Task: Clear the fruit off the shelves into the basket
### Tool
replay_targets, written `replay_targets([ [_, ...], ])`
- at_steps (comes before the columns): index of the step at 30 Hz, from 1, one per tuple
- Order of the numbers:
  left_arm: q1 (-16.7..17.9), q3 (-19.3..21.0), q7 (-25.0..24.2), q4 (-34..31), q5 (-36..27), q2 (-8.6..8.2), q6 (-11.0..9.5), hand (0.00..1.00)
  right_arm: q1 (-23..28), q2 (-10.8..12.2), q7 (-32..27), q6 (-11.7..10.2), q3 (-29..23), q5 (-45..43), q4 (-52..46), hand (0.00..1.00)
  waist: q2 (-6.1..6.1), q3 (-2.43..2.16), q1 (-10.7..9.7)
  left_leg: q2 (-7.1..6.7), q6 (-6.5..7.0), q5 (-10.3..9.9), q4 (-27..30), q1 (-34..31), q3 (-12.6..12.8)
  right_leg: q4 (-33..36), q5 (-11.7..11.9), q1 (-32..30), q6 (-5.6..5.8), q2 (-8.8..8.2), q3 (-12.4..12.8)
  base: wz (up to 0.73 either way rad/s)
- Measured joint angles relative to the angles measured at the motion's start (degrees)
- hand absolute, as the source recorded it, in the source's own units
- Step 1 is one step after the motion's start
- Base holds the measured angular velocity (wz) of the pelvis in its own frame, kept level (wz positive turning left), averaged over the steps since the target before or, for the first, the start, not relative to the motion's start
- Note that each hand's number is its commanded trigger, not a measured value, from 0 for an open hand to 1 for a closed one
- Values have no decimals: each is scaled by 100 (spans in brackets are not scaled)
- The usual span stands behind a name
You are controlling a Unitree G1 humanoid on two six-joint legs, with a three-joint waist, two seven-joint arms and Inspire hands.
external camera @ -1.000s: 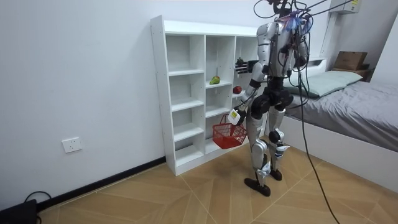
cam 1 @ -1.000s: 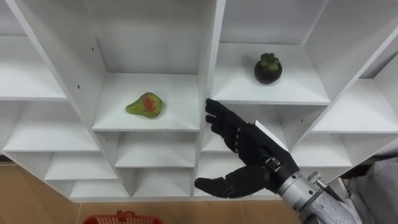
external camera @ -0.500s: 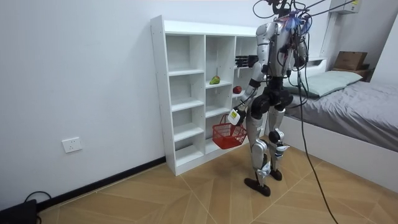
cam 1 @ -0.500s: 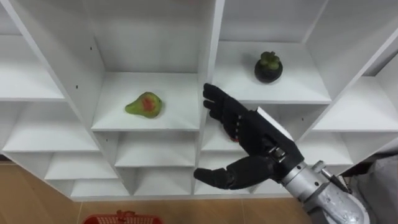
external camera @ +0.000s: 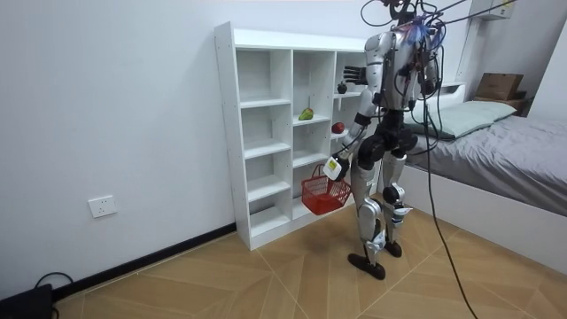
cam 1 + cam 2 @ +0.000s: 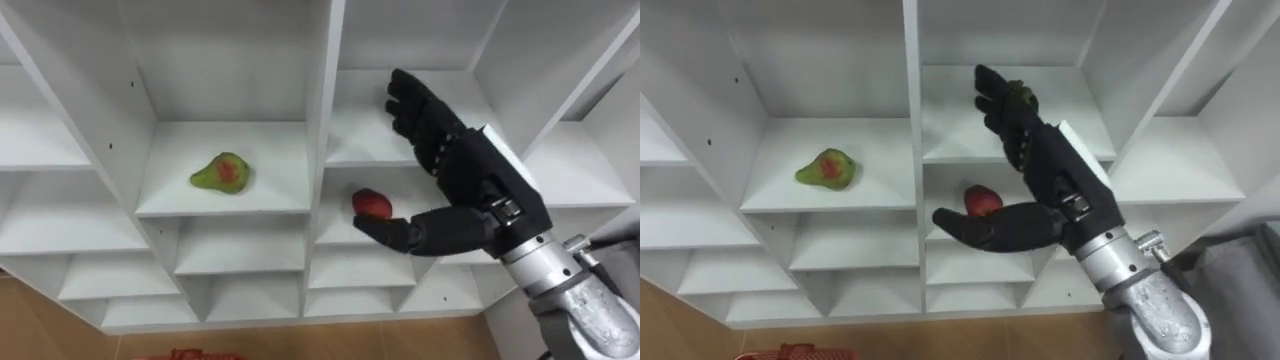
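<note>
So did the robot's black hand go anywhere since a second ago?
Yes. The right hand went up and right: its fingertips were beside the white upright divider at the pear's level, and now reach the compartment right of it.

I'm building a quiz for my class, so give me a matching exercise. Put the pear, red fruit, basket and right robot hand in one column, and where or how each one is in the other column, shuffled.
1. pear
2. red fruit
3. basket
4. right robot hand

A. open, raised before the closet
B. hangs from the left robot hand
C. left of the divider
D. right of the divider

Pairs: 1-C, 2-D, 3-B, 4-A
</note>
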Motion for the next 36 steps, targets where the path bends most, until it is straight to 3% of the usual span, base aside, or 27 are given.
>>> replay_targets([
  [9,92,19,58,-14,26,-24,2,100,0,-14,-610,0,-358,-137,-148,0,0,-4,-12,-3,0,0,-5,16,2,11,3,6,-2,1,14,-1],
  [19,146,37,176,-15,23,-22,16,100,-46,-75,-1150,-2,-403,-230,-212,0,9,5,-116,-4,0,-1,-25,67,-19,4,3,64,-2,5,14,0],
  [23,150,36,205,-26,146,-22,53,100,-110,-153,-1269,-2,-277,-225,-212,0,29,5,-78,-3,0,-1,-17,74,-10,4,3,66,-3,7,18,-1],
  [29,85,36,313,-64,266,-72,88,100,-160,-156,-1379,-1,-220,-196,-210,0,38,6,178,-5,0,-1,-30,98,-11,5,3,71,-3,17,60,-2],
  [36,48,-8,282,-117,269,-111,199,100,-569,-94,-1382,3,36,30,260,0,60,21,189,-3,0,-1,-23,62,-47,-2,3,74,-3,9,-4,3],
])
